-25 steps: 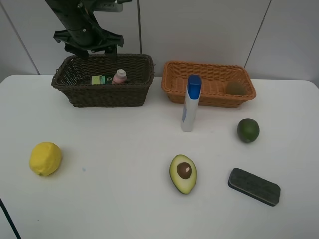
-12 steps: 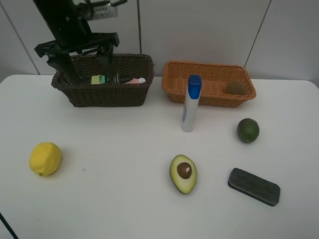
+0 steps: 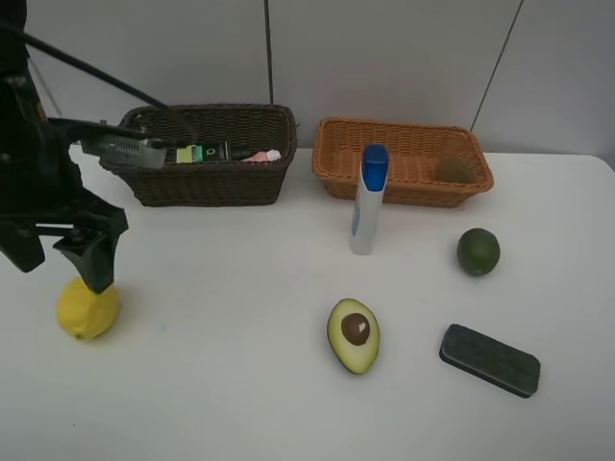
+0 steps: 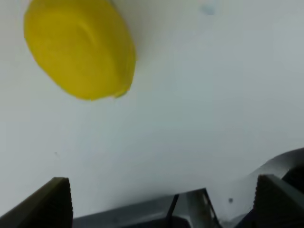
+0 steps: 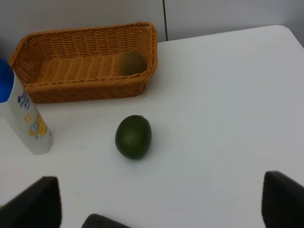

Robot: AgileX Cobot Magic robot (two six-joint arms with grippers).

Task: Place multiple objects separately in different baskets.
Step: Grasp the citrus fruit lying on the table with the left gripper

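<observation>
Exterior high view: the left gripper point(image 3: 60, 261), jaws spread and empty, hangs just behind the lemon point(image 3: 87, 307), one finger over its far edge, apparently without contact.

Left wrist view: the lemon point(image 4: 78, 47) lies ahead of the wide-apart fingers, off-centre.

Right wrist view: the right gripper point(image 5: 161, 204) is open and empty. The lemon is not in sight, so the left arm is nearer.

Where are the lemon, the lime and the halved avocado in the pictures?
lemon point(image 3: 86, 309): exterior high view, middle of its yellow skin.
lime point(image 3: 478, 252): exterior high view, middle of its green skin.
halved avocado point(image 3: 354, 334): exterior high view, cut face, at the pit.
</observation>
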